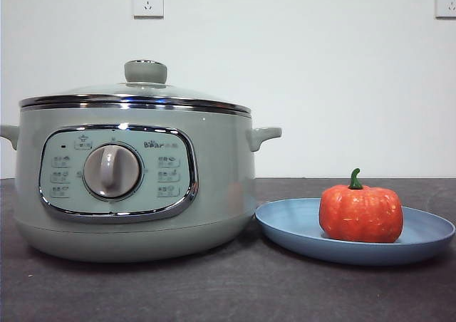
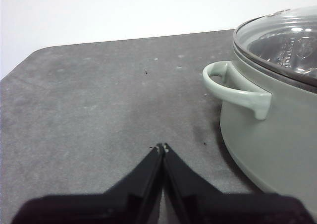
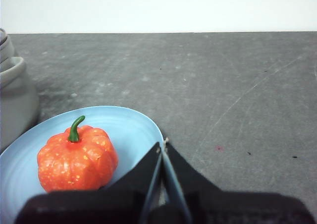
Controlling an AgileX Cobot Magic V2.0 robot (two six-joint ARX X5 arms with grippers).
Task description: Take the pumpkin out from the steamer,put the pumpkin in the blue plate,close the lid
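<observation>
One pumpkin (image 1: 360,213), orange-red with a curved green stem, sits upright in the blue plate (image 1: 292,226), about the middle of the plate in the front view. Nothing grips it.

The plate lies flat on the dark grey worktop (image 1: 228,290), toward its right edge in the front view. Its left rim sits just beside the steamer's base; can't tell if they touch.

The steamer (image 1: 221,194) stands on the left part of the worktop, control panel and dial facing the front camera. The lid (image 1: 135,94) is on and seated level on the rim, pale-green knob on top. The left wrist view shows a perforated metal insert through the glass.

Right gripper (image 3: 162,143): jaws pressed together, holding nothing, tips over the plate's rim with the pumpkin just beside them, not touching it.

Left gripper (image 2: 162,147): jaws pressed together, holding nothing, over bare worktop near the steamer's side handle (image 2: 235,87), apart from it.

Neither arm shows in the front view.

Behind the worktop is a white wall (image 1: 299,73) with two sockets high up, one above the steamer (image 1: 148,1) and one at the top right corner (image 1: 446,1).
</observation>
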